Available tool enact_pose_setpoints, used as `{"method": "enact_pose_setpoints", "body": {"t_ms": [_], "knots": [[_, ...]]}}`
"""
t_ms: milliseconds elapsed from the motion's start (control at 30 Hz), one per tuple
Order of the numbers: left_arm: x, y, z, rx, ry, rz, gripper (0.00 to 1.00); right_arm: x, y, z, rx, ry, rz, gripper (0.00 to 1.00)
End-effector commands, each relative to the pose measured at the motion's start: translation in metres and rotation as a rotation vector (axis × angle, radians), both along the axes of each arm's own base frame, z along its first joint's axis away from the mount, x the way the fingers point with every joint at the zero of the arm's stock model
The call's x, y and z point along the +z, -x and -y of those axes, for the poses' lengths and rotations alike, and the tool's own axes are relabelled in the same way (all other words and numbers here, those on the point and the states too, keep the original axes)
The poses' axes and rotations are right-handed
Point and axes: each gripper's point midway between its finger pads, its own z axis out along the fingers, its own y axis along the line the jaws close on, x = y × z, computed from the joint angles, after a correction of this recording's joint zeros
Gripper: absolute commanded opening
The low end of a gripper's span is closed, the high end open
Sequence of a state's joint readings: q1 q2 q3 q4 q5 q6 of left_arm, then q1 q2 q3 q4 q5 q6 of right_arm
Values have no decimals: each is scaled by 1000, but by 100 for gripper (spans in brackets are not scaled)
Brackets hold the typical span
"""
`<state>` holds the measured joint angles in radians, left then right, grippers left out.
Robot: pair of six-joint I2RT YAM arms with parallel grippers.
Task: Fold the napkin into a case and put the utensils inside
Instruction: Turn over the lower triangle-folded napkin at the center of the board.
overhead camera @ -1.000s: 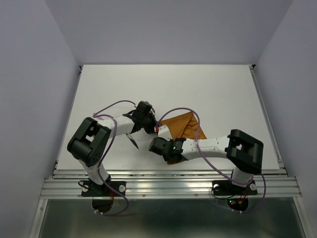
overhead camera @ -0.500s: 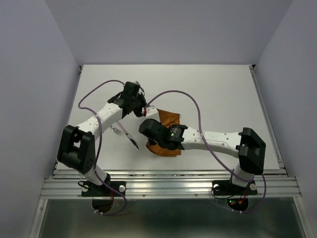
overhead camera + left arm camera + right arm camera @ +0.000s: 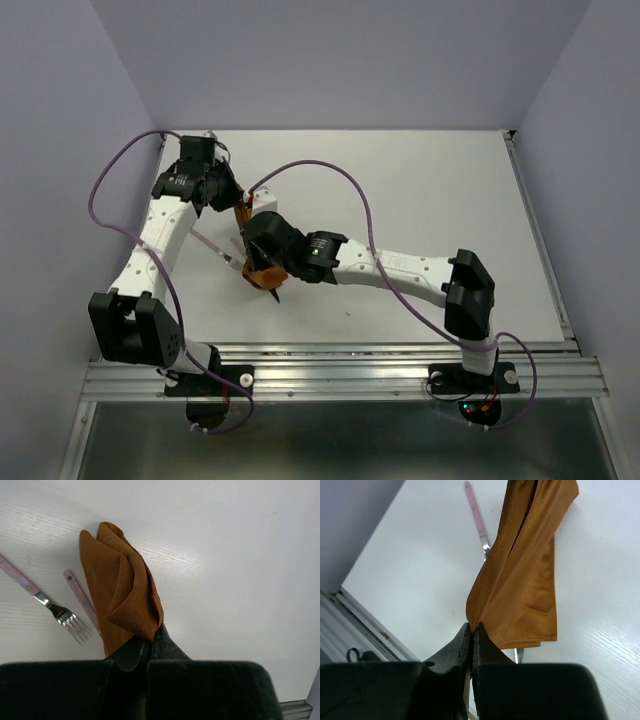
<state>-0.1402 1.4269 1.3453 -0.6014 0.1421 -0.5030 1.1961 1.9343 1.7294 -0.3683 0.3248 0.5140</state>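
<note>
The left gripper (image 3: 150,649) and right gripper (image 3: 472,630), jaws clamped tight on opposite ends of the rust-orange napkin (image 3: 122,592), hold it bunched over the table's (image 3: 450,200) left side near a fork (image 3: 67,619) (soft, light cloth, likely best gripped at corners).

Rust-orange napkin (image 3: 120,595) folded double, hanging lifted; fork (image 3: 67,619), second utensil (image 3: 79,595) flat beneath.

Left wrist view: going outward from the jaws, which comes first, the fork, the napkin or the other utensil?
1. Napkin: pinched in the shut jaws, centre.
2. Other utensil: just left, its lower end hidden by the napkin.
3. Fork: farther left, tines toward the camera.
</note>
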Motion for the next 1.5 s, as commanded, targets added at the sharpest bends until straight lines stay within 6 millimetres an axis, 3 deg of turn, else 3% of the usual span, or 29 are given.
{"method": "enact_pose_setpoints", "body": {"t_ms": [0,233,267,433,600,767,833,933,967,1100,1200,1333,1467], "knots": [[60,-26,-40,64,-92,216,0,36,36,-38,176,-125,-31,1],[92,-18,-74,119,-175,268,0,58,44,-68,258,-213,-57,1],[95,-18,-87,154,-186,270,0,60,46,-70,270,-224,-63,1],[117,-18,-99,186,-237,305,0,75,53,-76,308,-279,-66,1],[126,-28,-91,170,-196,333,0,78,54,-75,303,-299,-75,1],[102,-39,-79,145,-164,294,0,61,63,-67,309,-305,-123,1],[97,-43,-61,113,-148,300,0,56,65,-65,303,-310,-132,1],[77,-50,-38,81,-130,269,0,38,62,-49,264,-301,-158,1],[75,-52,-31,72,-121,269,0,27,55,-34,217,-290,-164,1],[75,-59,-7,39,-91,286,0,18,37,-5,153,-294,-174,1],[75,-61,-5,40,-86,290,0,19,37,1,152,-281,-155,1],[77,-55,-8,30,-100,286,0,20,38,-9,186,-276,-162,1],[90,-49,-42,89,-159,302,0,26,48,-30,256,-295,-188,1]]}}
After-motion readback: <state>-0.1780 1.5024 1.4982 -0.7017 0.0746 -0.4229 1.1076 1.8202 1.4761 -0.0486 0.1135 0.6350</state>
